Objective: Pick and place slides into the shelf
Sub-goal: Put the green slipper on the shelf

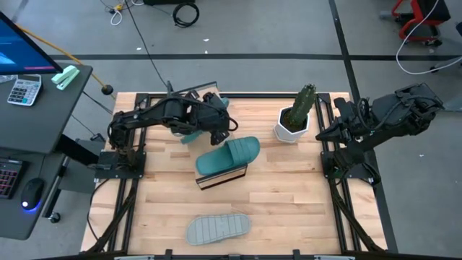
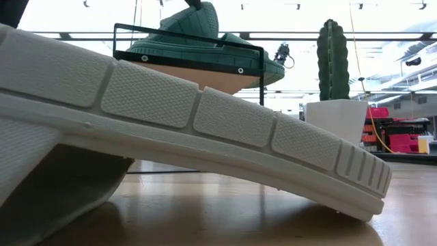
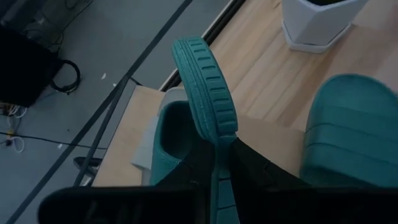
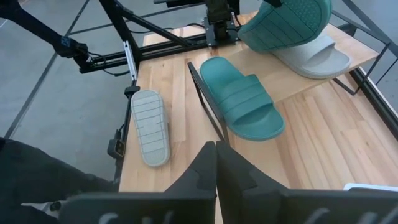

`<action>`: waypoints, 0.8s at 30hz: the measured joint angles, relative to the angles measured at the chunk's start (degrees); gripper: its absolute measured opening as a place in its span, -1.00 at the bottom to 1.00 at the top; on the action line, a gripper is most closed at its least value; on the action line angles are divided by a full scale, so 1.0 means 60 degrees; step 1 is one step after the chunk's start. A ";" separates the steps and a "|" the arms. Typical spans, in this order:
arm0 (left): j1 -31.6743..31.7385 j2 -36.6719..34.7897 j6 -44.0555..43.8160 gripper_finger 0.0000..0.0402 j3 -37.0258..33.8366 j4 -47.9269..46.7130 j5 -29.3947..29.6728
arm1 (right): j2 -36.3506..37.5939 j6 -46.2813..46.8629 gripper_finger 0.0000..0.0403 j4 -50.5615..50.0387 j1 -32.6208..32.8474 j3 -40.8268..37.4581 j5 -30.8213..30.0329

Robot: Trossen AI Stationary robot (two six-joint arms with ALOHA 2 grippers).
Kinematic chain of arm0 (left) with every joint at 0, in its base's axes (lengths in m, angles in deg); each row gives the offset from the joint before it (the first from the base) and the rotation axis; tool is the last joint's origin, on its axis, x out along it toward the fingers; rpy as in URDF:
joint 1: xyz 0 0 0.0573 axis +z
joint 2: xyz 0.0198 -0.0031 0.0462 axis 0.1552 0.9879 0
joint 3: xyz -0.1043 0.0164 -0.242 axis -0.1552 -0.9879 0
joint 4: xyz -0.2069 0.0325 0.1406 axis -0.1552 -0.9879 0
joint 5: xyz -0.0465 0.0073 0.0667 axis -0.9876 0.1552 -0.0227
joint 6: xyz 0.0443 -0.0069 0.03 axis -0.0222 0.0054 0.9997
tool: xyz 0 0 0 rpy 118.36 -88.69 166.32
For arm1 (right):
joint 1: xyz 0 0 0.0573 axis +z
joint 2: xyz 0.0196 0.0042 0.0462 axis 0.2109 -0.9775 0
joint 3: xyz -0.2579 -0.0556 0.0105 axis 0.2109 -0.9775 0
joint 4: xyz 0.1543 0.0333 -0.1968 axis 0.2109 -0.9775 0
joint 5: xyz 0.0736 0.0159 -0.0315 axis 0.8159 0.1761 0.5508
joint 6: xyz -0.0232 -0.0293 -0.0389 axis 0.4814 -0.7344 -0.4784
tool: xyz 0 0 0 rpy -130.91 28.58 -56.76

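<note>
Over shelf [image 1: 221, 175], left tool [image 3: 217, 146] clamped on teal slide [image 3: 208, 93] (no readable writing), right tool [image 4: 216, 149] together

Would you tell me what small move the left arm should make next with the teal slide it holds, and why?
Probably lower it onto the shelf and let go. The left gripper is shut on the edge of a teal slide, held tilted above the board. A second teal slide and a grey slide already lie there, so aim for bare board. The right gripper waits, shut.
</note>
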 joint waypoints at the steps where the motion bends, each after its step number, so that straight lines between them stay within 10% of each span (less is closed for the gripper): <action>1: 0.0000 0.0036 -0.0012 -0.80 -0.0009 0.0005 0.0046 | 0.0000 -0.0009 -0.99 0.0000 0.0000 0.0000 0.0000; 24: -0.0134 0.0964 0.0144 -0.80 -0.0002 0.0462 0.0442 | 0.0000 -0.0055 -0.99 0.0003 -0.0004 0.0000 -0.0005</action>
